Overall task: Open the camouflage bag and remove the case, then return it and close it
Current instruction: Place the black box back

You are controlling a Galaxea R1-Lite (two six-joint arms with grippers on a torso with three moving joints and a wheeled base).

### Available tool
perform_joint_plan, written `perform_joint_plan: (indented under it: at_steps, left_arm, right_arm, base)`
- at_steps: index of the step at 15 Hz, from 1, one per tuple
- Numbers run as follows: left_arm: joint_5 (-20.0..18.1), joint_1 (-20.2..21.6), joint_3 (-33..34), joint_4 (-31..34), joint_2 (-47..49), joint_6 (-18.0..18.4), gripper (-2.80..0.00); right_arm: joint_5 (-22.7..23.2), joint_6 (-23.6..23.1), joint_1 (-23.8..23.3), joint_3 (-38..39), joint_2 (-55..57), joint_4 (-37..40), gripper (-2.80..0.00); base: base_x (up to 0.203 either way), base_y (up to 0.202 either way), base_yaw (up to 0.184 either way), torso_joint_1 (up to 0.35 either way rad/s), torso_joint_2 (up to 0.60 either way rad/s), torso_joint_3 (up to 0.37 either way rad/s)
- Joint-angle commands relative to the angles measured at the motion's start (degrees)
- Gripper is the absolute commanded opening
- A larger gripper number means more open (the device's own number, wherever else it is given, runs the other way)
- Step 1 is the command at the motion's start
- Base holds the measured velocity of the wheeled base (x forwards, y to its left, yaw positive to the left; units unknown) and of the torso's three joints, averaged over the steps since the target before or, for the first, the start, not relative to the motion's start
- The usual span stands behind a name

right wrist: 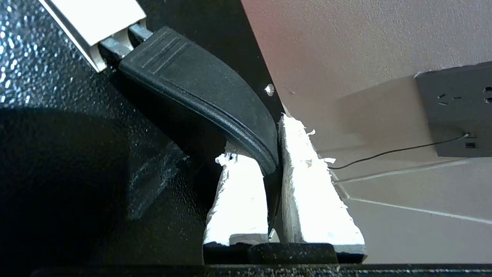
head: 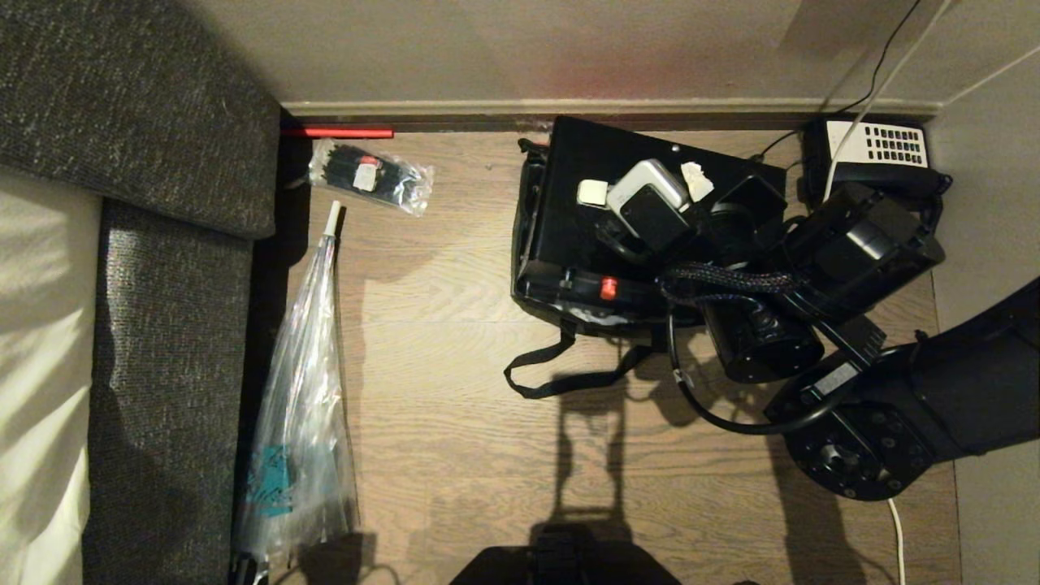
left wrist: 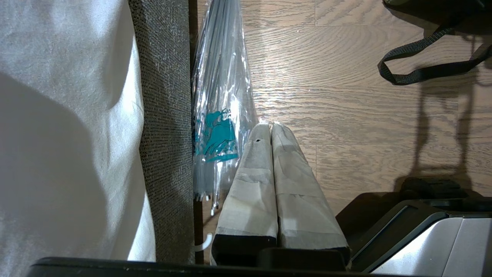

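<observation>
A: Nearest first: where does the parked arm sit?

B: The left gripper (left wrist: pixel 271 132) hangs low by the grey sofa edge (left wrist: pixel 165 127), taped fingers pressed together, empty, well apart from the work.

A: And further out?

B: The glossy black rigid case (head: pixel 569 203) stands in the camouflage fabric bag (head: pixel 569 318) by the far wall, its long side along the skirting. The right gripper (right wrist: pixel 273 154) is over its far edge, white padded fingers (right wrist: pixel 303 169) clamped on the case's curved black plastic handle (right wrist: pixel 200 88), which rises from the case toward them. Likely a lift follows.
</observation>
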Motion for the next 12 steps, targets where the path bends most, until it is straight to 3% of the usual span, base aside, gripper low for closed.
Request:
perform_joint_plan:
  at_steps: [1,12]
  left_arm:
    - [0.02,0.01,0.09,-0.02,0.07,0.02,-2.8]
    - [-0.03,0.01,0.09,-0.02,0.07,0.02,-2.8]
  right_arm:
    - [-0.22,-0.45,-0.24,0.24,0.34,-0.4,-2.8]
    - [-0.54,-0.5,-1.12,2.45,3.67,-1.42,-2.8]
  base:
    - [0.0,0.0,0.0,0.0,0.0,0.0]
    - [0.0,0.0,0.0,0.0,0.0,0.0]
